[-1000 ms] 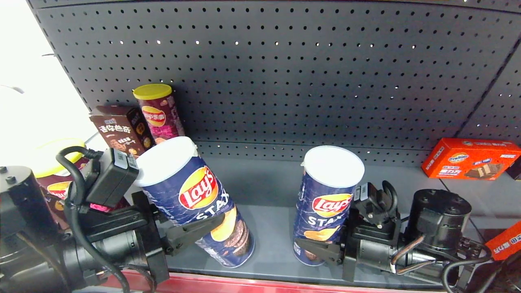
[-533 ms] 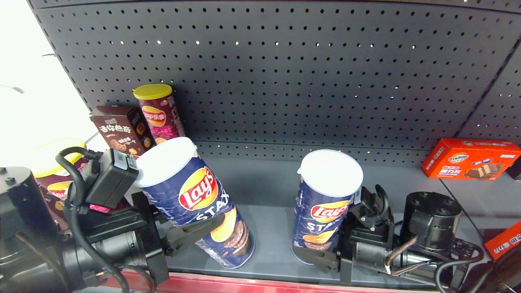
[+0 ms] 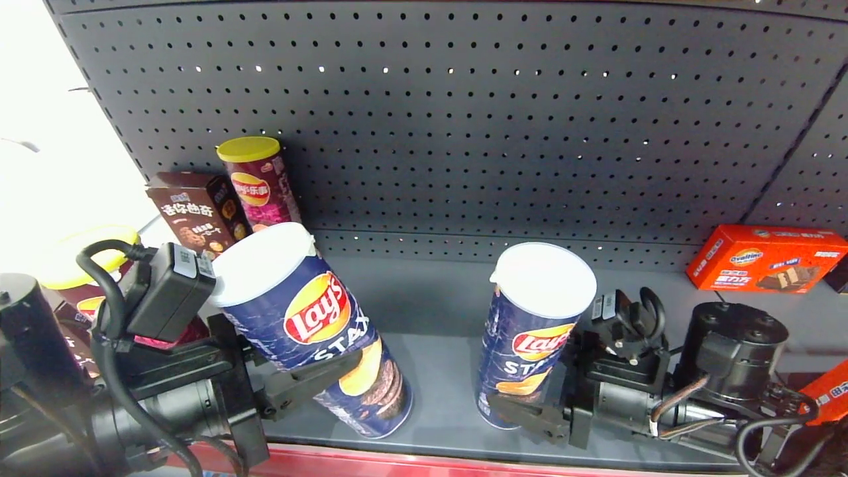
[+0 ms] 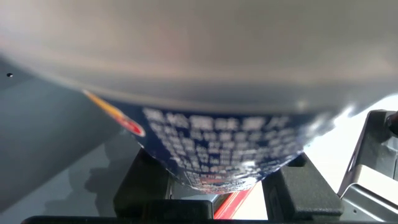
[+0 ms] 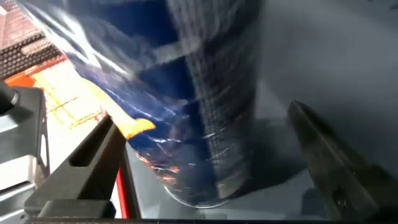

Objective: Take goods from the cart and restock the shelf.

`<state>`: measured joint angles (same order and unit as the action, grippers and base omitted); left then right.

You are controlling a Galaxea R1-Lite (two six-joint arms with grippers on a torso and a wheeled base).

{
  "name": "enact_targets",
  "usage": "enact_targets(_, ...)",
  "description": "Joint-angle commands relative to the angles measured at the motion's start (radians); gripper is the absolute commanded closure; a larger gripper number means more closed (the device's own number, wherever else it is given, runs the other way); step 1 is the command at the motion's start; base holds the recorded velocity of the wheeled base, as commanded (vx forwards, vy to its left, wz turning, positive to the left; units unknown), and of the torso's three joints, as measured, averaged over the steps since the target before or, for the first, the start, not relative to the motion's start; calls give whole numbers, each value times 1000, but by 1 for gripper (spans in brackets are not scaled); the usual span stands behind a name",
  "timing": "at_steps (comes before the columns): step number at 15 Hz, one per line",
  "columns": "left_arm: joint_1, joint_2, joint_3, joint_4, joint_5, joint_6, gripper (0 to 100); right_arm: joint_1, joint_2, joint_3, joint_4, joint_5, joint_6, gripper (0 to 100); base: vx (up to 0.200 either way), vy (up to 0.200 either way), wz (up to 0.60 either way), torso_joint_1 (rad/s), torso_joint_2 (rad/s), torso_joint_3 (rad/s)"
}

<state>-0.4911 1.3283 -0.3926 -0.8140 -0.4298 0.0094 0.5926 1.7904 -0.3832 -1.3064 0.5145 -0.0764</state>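
Note:
Two dark-blue chips cans with white lids are on the grey shelf (image 3: 437, 311). The left can (image 3: 311, 324) leans toward the left with its base near the front edge. My left gripper (image 3: 318, 354) is shut on its lower half, and the can (image 4: 217, 149) shows up close between the fingers. The right can (image 3: 530, 331) stands almost upright near the shelf's middle. My right gripper (image 3: 523, 384) is open around its lower part. In the right wrist view one finger (image 5: 81, 162) is at the can (image 5: 199, 124) and a gap separates the other finger (image 5: 336, 168) from it.
At the back left stand a maroon can with a yellow lid (image 3: 255, 179), a brown cookie box (image 3: 195, 212) and another yellow-lidded can (image 3: 86, 278). An orange box (image 3: 765, 258) lies at the back right. The pegboard (image 3: 464, 132) closes the back. Bare shelf lies between the two blue cans.
The right arm dipped left, then drew back to the right, while its can tilted slightly and stayed in place. The left arm and its can shifted a little left.

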Motion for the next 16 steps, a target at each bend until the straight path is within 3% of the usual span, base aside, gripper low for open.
enact_targets(1,0,-8,0,-1,0,0,100,-20,-83,40,-1,1,-2,0,0,0,0,0,0,0)
enact_targets(7,0,-27,29,-1,-1,-2,100,-19,-359,207,13,2,-2,0,0,0,0,0,0,0)
enact_targets(10,0,-44,47,-1,-1,-6,100,-60,-488,294,15,1,-2,0,0,0,0,0,0,0)
enact_targets(13,0,-58,63,-1,-1,-6,100,-181,-615,311,32,-7,0,0,0,0,0,0,0,0)
enact_targets(16,0,-60,31,-2,-3,-8,100,-346,-826,313,165,-88,0,0,0,0,0,0,0,0)
